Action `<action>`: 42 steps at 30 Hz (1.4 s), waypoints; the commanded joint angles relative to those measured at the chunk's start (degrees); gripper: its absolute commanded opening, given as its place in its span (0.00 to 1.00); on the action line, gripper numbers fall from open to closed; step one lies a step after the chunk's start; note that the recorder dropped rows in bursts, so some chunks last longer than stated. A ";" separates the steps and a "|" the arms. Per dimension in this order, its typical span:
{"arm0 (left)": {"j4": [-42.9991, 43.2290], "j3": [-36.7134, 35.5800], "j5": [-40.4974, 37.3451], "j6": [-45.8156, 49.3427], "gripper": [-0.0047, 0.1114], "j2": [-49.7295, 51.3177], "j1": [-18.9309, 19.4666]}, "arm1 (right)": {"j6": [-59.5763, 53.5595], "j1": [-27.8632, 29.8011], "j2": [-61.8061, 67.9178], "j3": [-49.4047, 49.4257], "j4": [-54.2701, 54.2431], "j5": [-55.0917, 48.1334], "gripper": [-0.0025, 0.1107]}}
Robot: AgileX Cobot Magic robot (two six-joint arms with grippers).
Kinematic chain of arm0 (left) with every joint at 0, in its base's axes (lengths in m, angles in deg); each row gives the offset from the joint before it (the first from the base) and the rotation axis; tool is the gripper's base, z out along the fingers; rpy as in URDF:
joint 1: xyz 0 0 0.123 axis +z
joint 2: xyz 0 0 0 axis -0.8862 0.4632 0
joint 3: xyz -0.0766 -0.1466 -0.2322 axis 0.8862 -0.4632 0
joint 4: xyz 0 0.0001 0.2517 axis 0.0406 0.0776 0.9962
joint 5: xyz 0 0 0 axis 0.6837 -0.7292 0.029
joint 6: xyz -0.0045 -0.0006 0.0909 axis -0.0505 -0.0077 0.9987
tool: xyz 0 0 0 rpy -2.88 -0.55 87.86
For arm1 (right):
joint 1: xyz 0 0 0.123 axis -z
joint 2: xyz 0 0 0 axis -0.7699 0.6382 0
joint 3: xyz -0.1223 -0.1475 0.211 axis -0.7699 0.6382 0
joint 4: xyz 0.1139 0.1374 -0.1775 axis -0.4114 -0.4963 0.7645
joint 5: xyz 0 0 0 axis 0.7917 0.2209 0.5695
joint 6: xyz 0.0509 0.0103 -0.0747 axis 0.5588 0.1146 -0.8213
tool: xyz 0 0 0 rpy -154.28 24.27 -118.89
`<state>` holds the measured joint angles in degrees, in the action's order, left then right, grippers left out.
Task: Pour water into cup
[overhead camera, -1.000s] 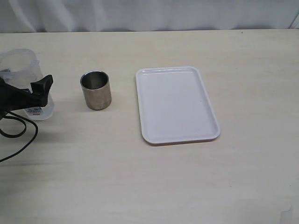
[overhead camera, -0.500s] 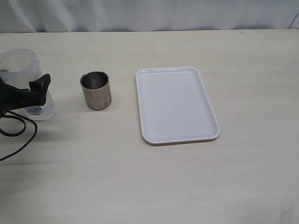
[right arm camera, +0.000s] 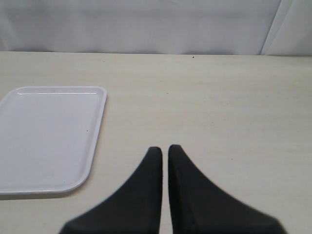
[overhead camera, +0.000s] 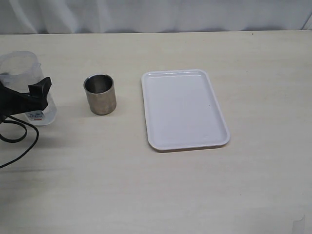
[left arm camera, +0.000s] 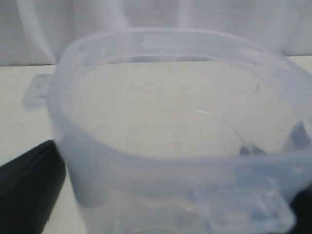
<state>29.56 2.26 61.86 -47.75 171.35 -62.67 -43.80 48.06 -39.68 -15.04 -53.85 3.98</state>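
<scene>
Barely started, with left claw [overhead camera: 27, 90] astride the jug [overhead camera: 19, 66], grip unclear, right claw [right arm camera: 165, 153] shut, cup [overhead camera: 100, 94] apart between jug and tray [overhead camera: 185, 109]; yet to lift, pour.

cup [overhead camera: 100, 94]: 1 | clear container [overhead camera: 22, 68]: 1 | tray [overhead camera: 184, 109]: 1

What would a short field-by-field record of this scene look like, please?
container: clear plastic, upright, on the table at the far left of the exterior view; water level not discernible
cup: steel, upright, between container and tray, touching neither
tray: white, nothing on it
left gripper: jaws straddle the container; contact cannot be told
right gripper: shut, holding nothing, over the table beside the tray
pouring: not yet begun
</scene>
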 commanded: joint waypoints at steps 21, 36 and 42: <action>4.08 0.23 0.95 0.12 0.04 0.10 -0.08 | 0.26 0.22 -0.29 0.16 0.46 0.79 0.06; 4.08 0.46 0.95 0.12 0.04 0.10 -0.08 | 0.00 0.22 -0.29 0.16 10.57 15.64 0.06; 4.08 0.46 0.95 0.12 0.04 0.10 -0.08 | 4.31 0.22 -0.29 0.16 7.55 37.81 0.06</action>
<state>33.65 2.35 61.94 -47.61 171.35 -62.67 -43.06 48.06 -39.68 -15.04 -44.34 31.05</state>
